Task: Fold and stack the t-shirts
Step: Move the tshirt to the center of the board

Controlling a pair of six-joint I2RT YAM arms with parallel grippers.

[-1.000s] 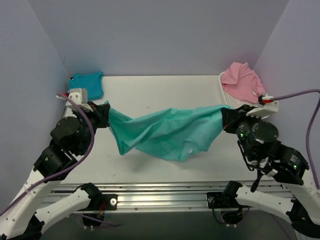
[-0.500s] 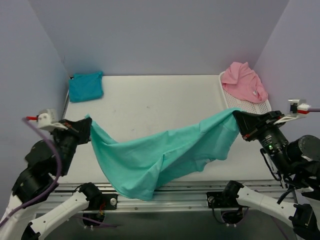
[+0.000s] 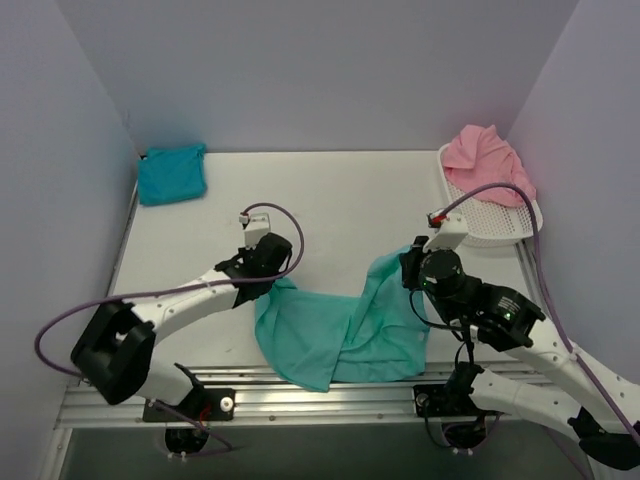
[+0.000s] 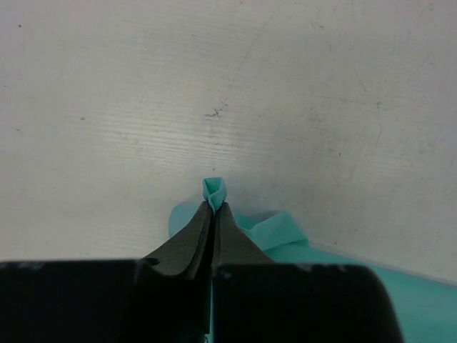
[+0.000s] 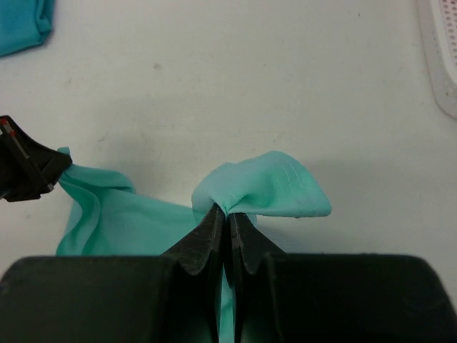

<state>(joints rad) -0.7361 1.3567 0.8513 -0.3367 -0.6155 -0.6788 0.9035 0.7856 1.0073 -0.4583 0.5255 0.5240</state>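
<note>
The sea-green t-shirt (image 3: 340,330) lies bunched at the front of the table, its lower part draping over the near edge. My left gripper (image 3: 264,284) is shut on the shirt's left corner (image 4: 213,190), low over the table. My right gripper (image 3: 404,264) is shut on its right corner, where a hemmed fold (image 5: 275,187) puffs out past the fingertips. The two grippers are close together, with cloth slack between them. A folded turquoise-blue t-shirt (image 3: 172,172) sits at the far left corner. A pink t-shirt (image 3: 487,160) is heaped in the white basket (image 3: 500,222).
The white mesh basket stands at the far right edge, and its rim (image 5: 439,57) shows in the right wrist view. Lilac walls close in the table on three sides. A metal rail (image 3: 300,385) runs along the near edge under the hanging cloth.
Both arms have swung in from wide apart and come down toward the table's middle. The sea-green shirt, stretched in the air before, now sags and bunches on the table.
</note>
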